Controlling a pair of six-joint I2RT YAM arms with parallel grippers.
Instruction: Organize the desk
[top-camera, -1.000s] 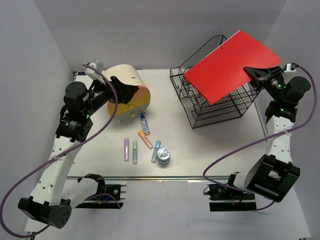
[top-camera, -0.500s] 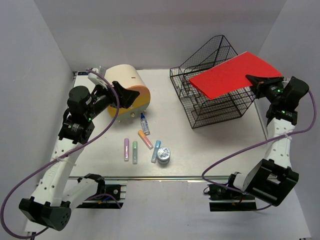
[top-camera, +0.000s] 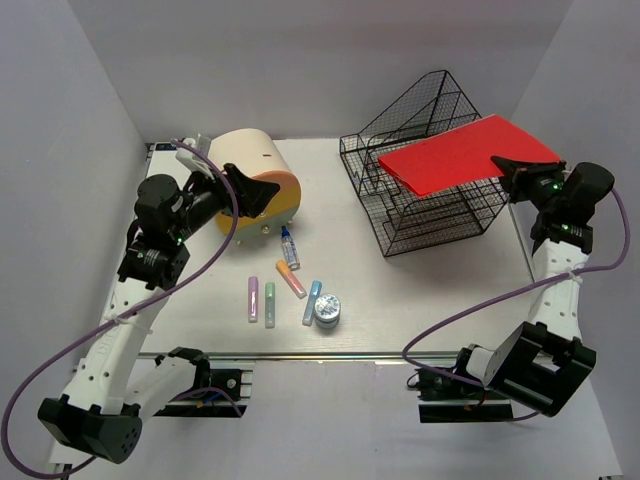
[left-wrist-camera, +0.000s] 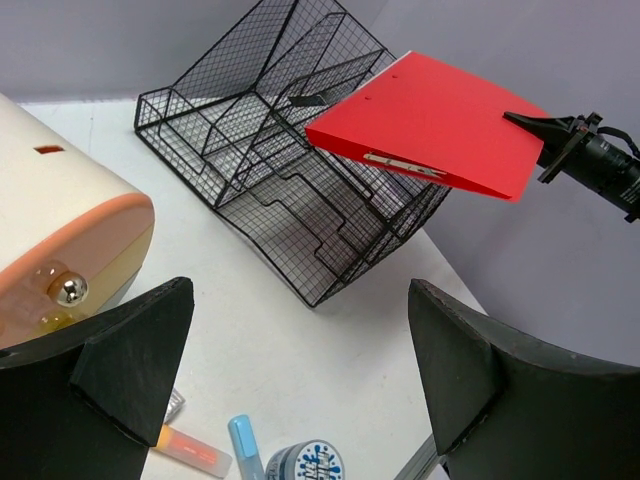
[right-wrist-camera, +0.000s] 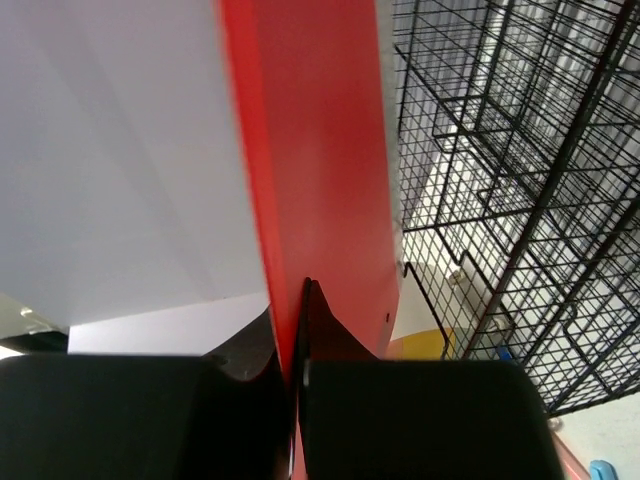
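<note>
The right gripper (right-wrist-camera: 300, 335) has its two black fingers (right-wrist-camera: 335, 345) pressed narrow on the edge of a red folder (right-wrist-camera: 320, 150), the sheet pinched thin between them. That close view proves the grip but shows little of where the folder sits. The overhead view supplies this: the red folder (top-camera: 465, 152) lies tilted over the top of the black wire basket (top-camera: 430, 215), with the right gripper (top-camera: 510, 165) holding its right-hand corner. I cannot tell whether folder and basket touch. The left wrist view adds the folder's narrow near edge, where a metal strip (left-wrist-camera: 400, 165) shows.

The left gripper (left-wrist-camera: 300, 290) stands wide, its dark fingers (left-wrist-camera: 130, 360) far apart with nothing between them. From above, the left gripper (top-camera: 255, 185) hangs just beside the orange front of the cream drawer box (top-camera: 250, 165). The wrist view shows the box's small metal knob (left-wrist-camera: 68, 290) more clearly.

The desk (top-camera: 400, 290), white and flat, carries everything, with the basket at its far right and the box at its far left. Near its front middle lie a pink marker (top-camera: 253, 298), a green marker (top-camera: 269, 303), an orange marker (top-camera: 291, 279), a blue marker (top-camera: 312, 300) and a round tin (top-camera: 327, 308). A small bottle (top-camera: 289, 247) lies just beyond them.
</note>
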